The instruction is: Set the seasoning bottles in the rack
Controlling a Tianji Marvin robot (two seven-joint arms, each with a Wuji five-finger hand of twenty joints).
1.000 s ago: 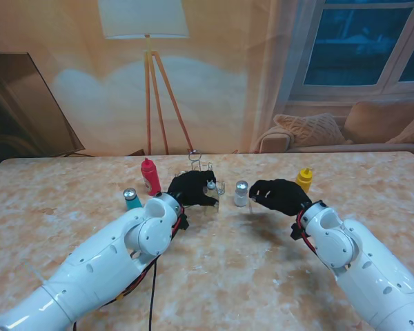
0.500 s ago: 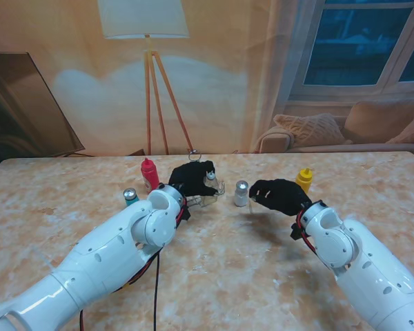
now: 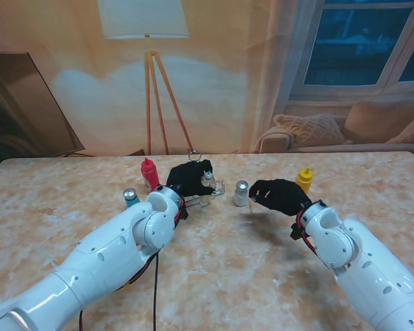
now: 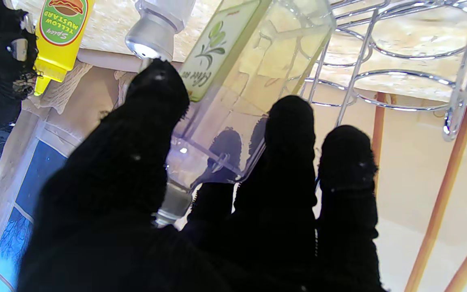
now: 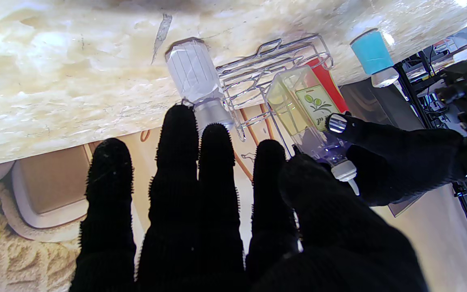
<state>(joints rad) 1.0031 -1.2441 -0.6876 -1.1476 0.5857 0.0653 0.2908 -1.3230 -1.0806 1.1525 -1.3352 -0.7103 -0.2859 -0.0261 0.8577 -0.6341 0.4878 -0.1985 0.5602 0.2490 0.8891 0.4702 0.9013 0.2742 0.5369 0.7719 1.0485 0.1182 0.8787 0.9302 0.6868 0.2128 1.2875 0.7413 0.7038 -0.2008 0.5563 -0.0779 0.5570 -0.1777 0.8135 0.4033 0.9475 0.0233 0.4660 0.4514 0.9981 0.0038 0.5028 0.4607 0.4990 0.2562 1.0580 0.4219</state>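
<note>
Beside the wire rack point(image 3: 208, 181), the left hand point(image 3: 188, 181) is clasping the clear olive oil bottle point(image 4: 233, 81) (tilted, its base touching the rack's rings). Right of the rack, the right hand point(image 3: 279, 195) is hovering with fingers spread, holding nothing, just beside the white shaker point(image 3: 241, 194); beyond it is standing the yellow mustard bottle point(image 3: 304, 179).

Overhead stand, two close wrist views
</note>
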